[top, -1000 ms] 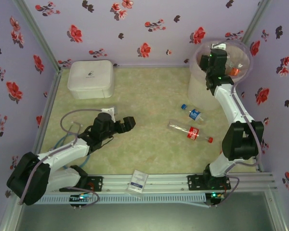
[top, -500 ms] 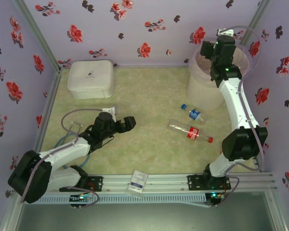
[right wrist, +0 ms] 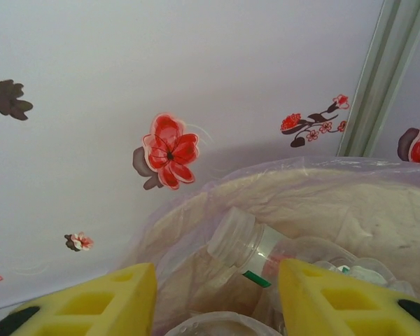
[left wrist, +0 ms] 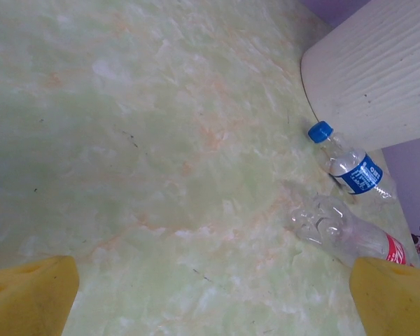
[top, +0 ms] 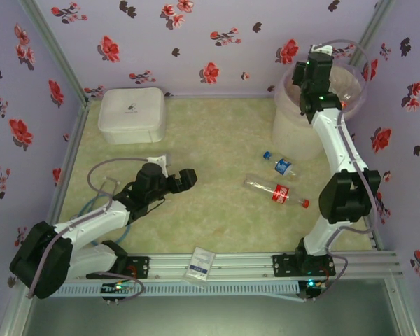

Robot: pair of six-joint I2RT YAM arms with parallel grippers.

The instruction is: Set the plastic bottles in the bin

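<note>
Red-label bottle (top: 276,191) and blue-cap bottle (top: 283,166) lie near bin (top: 290,133); likely light, thin, slippery; grasp mid-body; left gripper (left wrist: 211,297), right gripper (right wrist: 210,301) both spread, empty.

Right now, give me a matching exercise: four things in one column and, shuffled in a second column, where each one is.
Column one:
1. blue-capped bottle
2. red-capped bottle
3. white lidded box
4. right gripper

Column two:
A. far left corner of the table
B. above the mouth of the bin
C. lying closest to the bin's base
D. lying on the near side of the other bottle

Pairs: 1-C, 2-D, 3-A, 4-B
</note>
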